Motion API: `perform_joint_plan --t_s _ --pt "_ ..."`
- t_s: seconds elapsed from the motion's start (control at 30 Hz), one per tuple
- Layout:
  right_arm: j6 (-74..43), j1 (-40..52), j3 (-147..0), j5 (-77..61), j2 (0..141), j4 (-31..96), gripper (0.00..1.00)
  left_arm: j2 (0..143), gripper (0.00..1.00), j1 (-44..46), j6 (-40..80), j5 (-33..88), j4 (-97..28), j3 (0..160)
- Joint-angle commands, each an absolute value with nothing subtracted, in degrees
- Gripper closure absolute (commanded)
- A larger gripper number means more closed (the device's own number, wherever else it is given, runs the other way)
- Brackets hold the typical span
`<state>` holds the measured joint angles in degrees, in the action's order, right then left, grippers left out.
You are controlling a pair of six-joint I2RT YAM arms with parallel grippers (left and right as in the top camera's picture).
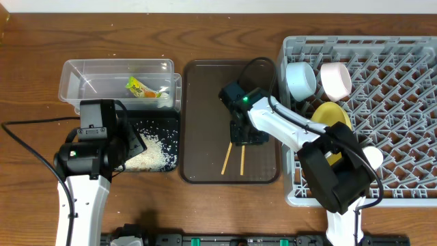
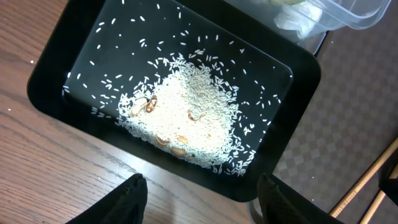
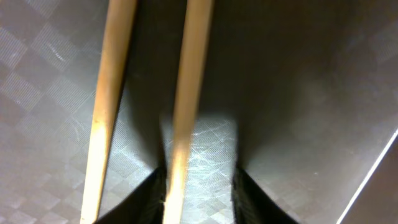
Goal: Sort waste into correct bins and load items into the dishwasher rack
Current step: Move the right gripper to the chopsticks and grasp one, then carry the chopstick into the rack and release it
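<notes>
Squarely astride one chopstick (image 3: 186,81) stands the right pincer (image 3: 199,194), tips narrowly spread, not yet pinching; the stick runs top-to-bottom, mid-frame overhead on the brown tray (image 1: 205,102), its twin (image 3: 112,93) just left.

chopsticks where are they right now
In the overhead view the chopsticks lie side by side on the brown serving tray mid-table, under the right gripper, left of the dishwasher rack.
</notes>
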<state>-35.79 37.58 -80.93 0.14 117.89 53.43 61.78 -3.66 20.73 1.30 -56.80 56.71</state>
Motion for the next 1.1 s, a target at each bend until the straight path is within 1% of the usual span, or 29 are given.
perform_joint_plan --t_s 0.0,0.17,0.27,0.53,0.63,0.8,0.93,1.07 --pt "-36.42 38.28 -80.77 1.19 118.28 53.56 0.76 61.84 0.40 -3.95 20.62 0.84 -57.10 56.58" --pt "-36.42 38.28 -80.77 1.02 118.28 53.58 0.93 61.84 0.40 -3.95 20.62 0.82 -57.60 56.58" --pt "-36.42 38.28 -80.77 0.93 118.28 53.56 0.99 61.84 0.40 -3.95 20.62 0.82 -57.65 56.58" --pt "-35.29 36.67 -80.99 0.49 115.28 54.24 0.99 61.84 0.40 -3.95 20.62 0.82 -57.65 56.58" --pt "-32.42 34.72 -80.99 0.51 110.28 54.46 0.99 61.84 0.40 -3.95 20.62 0.82 -57.65 56.58" --pt "-24.18 31.46 -81.01 0.60 99.39 55.90 0.99 61.84 0.40 -3.95 20.62 0.84 -57.63 56.58" --pt "-19.86 27.97 -80.99 0.82 91.37 61.28 0.99 61.84 0.40 -3.95 20.64 0.84 -57.63 56.58" --pt "-18.57 24.23 -80.97 4.45 87.79 69.01 0.99 61.84 0.40 -3.95 20.64 0.82 -57.60 56.58"
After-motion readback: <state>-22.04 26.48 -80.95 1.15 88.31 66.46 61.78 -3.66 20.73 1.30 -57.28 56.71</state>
